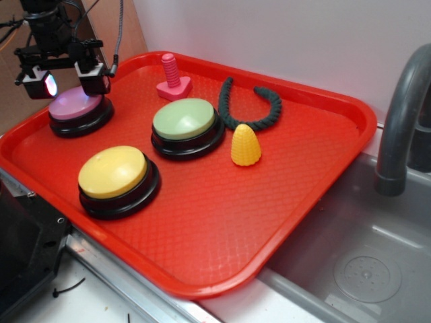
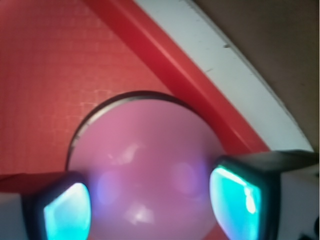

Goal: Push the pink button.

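Note:
The pink button (image 1: pixel 75 108) is a mauve-pink dome on a black base at the far left of the red tray (image 1: pixel 222 202). My gripper (image 1: pixel 67 84) hangs directly over it, open and empty, its fingertips just above or touching the dome's back part. In the wrist view the pink button (image 2: pixel 150 170) fills the lower middle, with my gripper (image 2: pixel 150 205) spread wide, one glowing pad (image 2: pixel 67 212) on the left and one on the right. Contact cannot be told.
A green-topped button (image 1: pixel 185 124) and a yellow-topped button (image 1: pixel 114 175) stand on the tray. A bright pink screw (image 1: pixel 173 79) and a dark rope loop (image 1: pixel 252 104) lie further back, and a yellow corn toy (image 1: pixel 245 145) is to the right of the green-topped button. A grey sink and faucet (image 1: pixel 404 114) are at the right.

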